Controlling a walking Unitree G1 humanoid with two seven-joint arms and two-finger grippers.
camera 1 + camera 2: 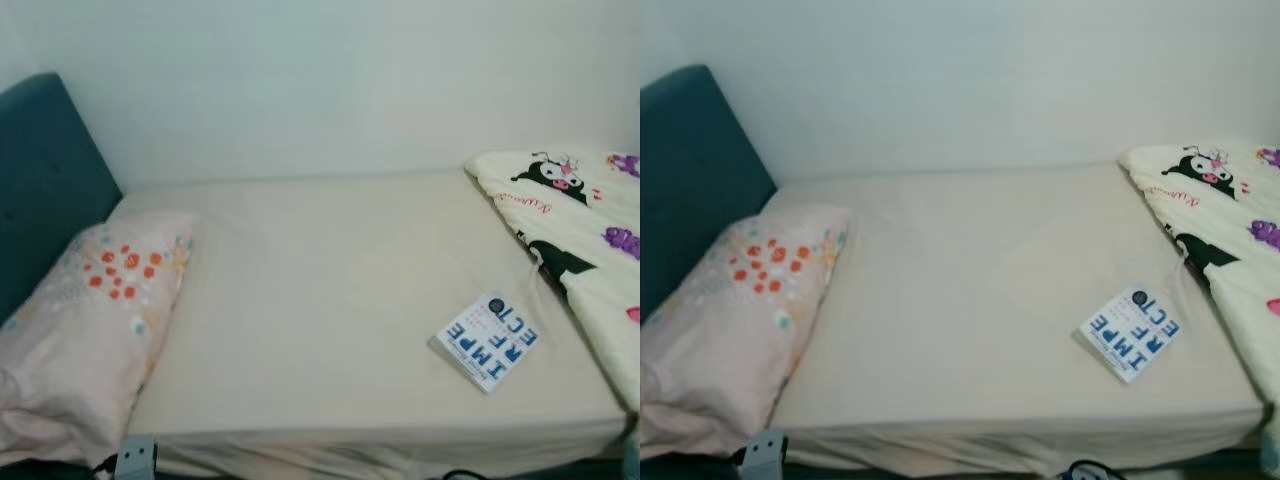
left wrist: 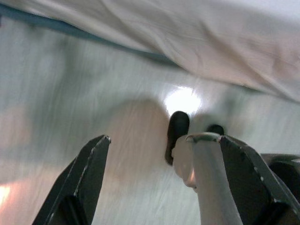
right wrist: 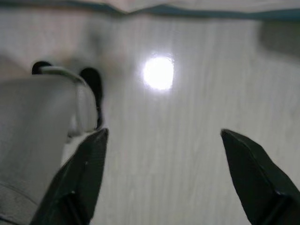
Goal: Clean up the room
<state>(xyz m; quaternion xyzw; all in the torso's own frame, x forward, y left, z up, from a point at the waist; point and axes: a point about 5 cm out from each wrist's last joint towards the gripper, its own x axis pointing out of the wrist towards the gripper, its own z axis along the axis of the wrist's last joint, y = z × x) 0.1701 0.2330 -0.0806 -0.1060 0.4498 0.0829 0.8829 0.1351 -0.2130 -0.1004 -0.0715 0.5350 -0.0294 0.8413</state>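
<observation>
A bed with a cream sheet (image 1: 340, 270) lies before me against a white wall. On it, near the front right, rests a white book with blue letters (image 1: 487, 341). A pink floral pillow (image 1: 85, 320) sits at the left end by a teal headboard (image 1: 45, 180). A cartoon-print quilt (image 1: 590, 240) is bunched at the right end. My left gripper (image 2: 164, 154) hangs open above the pale floor (image 2: 70, 93). My right gripper (image 3: 161, 154) also hangs open over the floor (image 3: 187, 140), nothing between its fingers.
The bed's front edge (image 1: 380, 440) runs across the bottom of the eye views. In the wrist views the glossy floor reflects a ceiling light (image 3: 158, 72), with the hanging sheet edge (image 2: 197, 42) beyond and my own leg (image 3: 33, 122) beside each gripper.
</observation>
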